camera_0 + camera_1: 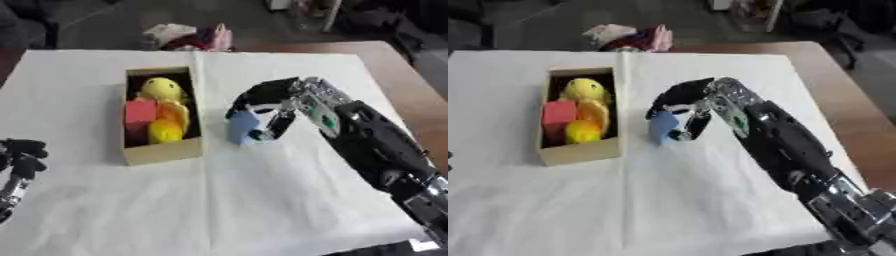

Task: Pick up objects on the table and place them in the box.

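While right hand (267,107) grips blue block (245,127), no writing legible.

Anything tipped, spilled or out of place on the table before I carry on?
Nothing stands out. The box sits flat on the white cloth with its yellow and red toys inside. The right hand is curled round the blue block beside it. The left hand hovers at the left edge.

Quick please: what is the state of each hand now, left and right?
Left hand: at the left edge, holds nothing; open or shut cannot be told.
Right hand: fingers curled round the blue block beside the box.
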Robot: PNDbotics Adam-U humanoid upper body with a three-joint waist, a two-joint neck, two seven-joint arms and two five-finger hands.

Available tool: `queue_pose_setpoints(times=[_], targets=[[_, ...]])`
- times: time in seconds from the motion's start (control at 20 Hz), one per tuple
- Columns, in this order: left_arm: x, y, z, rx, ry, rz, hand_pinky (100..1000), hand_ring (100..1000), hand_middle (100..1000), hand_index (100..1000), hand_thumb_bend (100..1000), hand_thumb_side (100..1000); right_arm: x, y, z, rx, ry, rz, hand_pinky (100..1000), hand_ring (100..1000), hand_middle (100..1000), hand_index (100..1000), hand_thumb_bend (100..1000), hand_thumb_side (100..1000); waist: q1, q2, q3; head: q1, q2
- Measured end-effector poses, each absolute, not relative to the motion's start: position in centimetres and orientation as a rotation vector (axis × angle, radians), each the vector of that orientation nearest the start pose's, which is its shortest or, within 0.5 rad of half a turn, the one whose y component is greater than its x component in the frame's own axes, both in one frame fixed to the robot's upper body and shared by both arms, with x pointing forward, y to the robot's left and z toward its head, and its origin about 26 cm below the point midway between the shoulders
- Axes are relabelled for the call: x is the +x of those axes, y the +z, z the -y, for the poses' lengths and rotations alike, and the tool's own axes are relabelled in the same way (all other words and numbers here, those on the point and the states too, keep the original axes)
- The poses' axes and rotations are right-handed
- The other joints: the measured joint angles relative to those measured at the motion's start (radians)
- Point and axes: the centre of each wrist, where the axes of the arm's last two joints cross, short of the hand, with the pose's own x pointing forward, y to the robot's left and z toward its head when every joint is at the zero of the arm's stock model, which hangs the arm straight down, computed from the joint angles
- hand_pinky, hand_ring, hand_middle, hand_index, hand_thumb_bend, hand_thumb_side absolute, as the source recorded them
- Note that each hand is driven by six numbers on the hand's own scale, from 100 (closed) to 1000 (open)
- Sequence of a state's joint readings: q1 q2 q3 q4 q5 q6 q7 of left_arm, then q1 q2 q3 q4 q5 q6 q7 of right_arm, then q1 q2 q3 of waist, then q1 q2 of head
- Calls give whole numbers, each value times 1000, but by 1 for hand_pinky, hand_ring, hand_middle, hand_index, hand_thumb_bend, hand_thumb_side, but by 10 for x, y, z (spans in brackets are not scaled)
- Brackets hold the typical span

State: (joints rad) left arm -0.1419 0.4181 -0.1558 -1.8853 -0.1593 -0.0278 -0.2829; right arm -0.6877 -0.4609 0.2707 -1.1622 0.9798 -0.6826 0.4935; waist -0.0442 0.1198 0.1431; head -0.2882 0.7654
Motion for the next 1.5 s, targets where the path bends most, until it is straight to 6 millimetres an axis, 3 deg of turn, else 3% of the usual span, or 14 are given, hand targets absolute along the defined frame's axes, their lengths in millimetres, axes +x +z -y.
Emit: queue_pose_setpoints(times=[0.1, 0.35, 0.5, 0.75, 0.9, 1.15, 1.3, 1.4, 1.5], targets=[[291, 122, -263, 108, -909, 1862, 780, 615, 631, 772, 100, 646, 434, 136, 266, 812, -2887, -1943, 835, 762, 541, 873, 165, 100, 1, 0, 0, 0, 0], [291, 122, -262, 104, -908, 1861, 779, 615, 631, 772, 100, 647, 452, 187, 242, 926, -2676, -2064, 834, 756, 540, 873, 157, 100, 6, -5, 8, -4, 0], [291, 122, -261, 97, -907, 1861, 779, 615, 631, 772, 100, 647, 464, 198, 223, 938, -2644, -2108, 833, 751, 538, 874, 138, 100, 13, -5, 18, -10, 0], [291, 121, -259, 79, -911, 1862, 779, 616, 631, 772, 100, 648, 477, 195, 192, 925, -2662, -2139, 834, 752, 570, 884, 117, 100, 17, -1, 42, -26, 0], [293, 123, -256, 67, -918, 1868, 779, 616, 632, 772, 100, 648, 482, 185, 179, 936, -2696, -2149, 832, 757, 655, 896, 102, 100, 17, 5, 58, -39, 0], [293, 124, -255, 58, -921, 1873, 779, 616, 631, 772, 100, 648, 487, 166, 166, 1095, -2723, -2174, 836, 794, 800, 948, 163, 113, 17, 7, 75, -57, 0], [294, 124, -255, 55, -921, 1873, 779, 616, 631, 772, 100, 649, 488, 159, 165, 1225, -2684, -2190, 849, 839, 888, 975, 299, 454, 17, 7, 76, -60, 0], [294, 124, -255, 55, -921, 1873, 779, 617, 631, 772, 100, 649, 488, 158, 166, 1306, -2632, -2199, 859, 867, 934, 985, 359, 546, 15, 7, 76, -60, 0], [294, 124, -255, 55, -921, 1873, 779, 617, 631, 772, 100, 648, 488, 159, 167, 1362, -2587, -2196, 878, 901, 974, 997, 373, 569, 11, 7, 73, -58, 0]])
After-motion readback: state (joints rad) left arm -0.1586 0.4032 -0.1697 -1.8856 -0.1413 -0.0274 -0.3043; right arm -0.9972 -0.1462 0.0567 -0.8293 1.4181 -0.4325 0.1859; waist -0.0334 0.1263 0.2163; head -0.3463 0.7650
